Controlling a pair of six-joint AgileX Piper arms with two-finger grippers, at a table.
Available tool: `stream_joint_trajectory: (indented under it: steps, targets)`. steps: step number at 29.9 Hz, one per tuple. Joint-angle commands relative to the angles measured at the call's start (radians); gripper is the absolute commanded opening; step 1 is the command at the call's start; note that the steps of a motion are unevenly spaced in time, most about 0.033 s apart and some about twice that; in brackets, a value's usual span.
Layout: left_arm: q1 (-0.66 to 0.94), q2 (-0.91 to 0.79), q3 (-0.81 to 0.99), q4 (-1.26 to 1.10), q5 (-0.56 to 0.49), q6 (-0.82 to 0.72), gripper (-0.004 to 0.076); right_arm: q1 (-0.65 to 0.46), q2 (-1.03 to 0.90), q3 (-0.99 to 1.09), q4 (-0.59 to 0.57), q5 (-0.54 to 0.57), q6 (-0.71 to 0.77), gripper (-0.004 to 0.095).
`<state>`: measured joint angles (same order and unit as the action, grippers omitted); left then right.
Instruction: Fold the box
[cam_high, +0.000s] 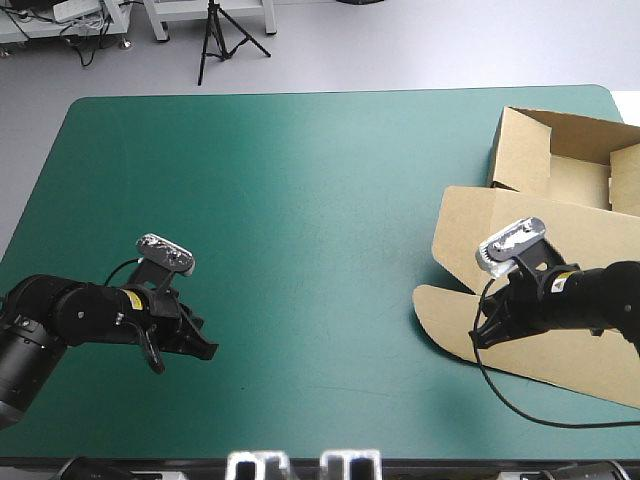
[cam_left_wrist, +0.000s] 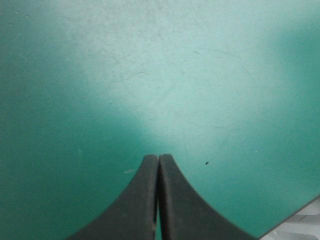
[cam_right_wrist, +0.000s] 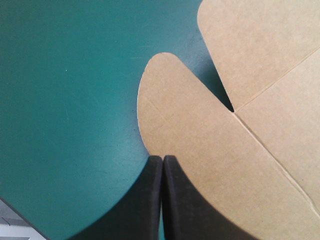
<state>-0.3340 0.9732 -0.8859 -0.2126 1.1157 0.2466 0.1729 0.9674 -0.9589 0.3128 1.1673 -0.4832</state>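
The brown box (cam_high: 560, 290) lies at the table's right side, mostly flat, with walls raised at its far end (cam_high: 540, 150). A rounded flap (cam_high: 440, 310) points toward the table's middle. My right gripper (cam_high: 480, 338) is shut, its tips well above that flap's near edge. In the right wrist view the gripper (cam_right_wrist: 162, 157) forms one pointed arch over the rounded flap (cam_right_wrist: 185, 115), which I see face-on, with a cut slit beside it. My left gripper (cam_high: 205, 350) is shut low over bare teal-green cover at the near left. The left wrist view shows the left gripper (cam_left_wrist: 159, 156) holding nothing.
Open teal-green cover (cam_high: 320, 220) stretches between the two arms. The table's near edge (cam_left_wrist: 300, 220) shows close beside the left gripper. The box runs off the table's right edge.
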Motion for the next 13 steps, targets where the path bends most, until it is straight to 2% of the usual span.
stream_joint_trajectory:
  steps: [1,13]
  targets:
    - [-0.002,-0.014,-0.012,-0.079,-0.058,0.028,-0.0009,-0.001,-0.043,0.025,0.008,-0.054,-0.009,-0.0018]
    - [-0.002,-0.014,-0.012,-0.032,-0.044,0.035,-0.0009,-0.001,-0.053,0.040,-0.003,-0.077,-0.009,-0.0018]
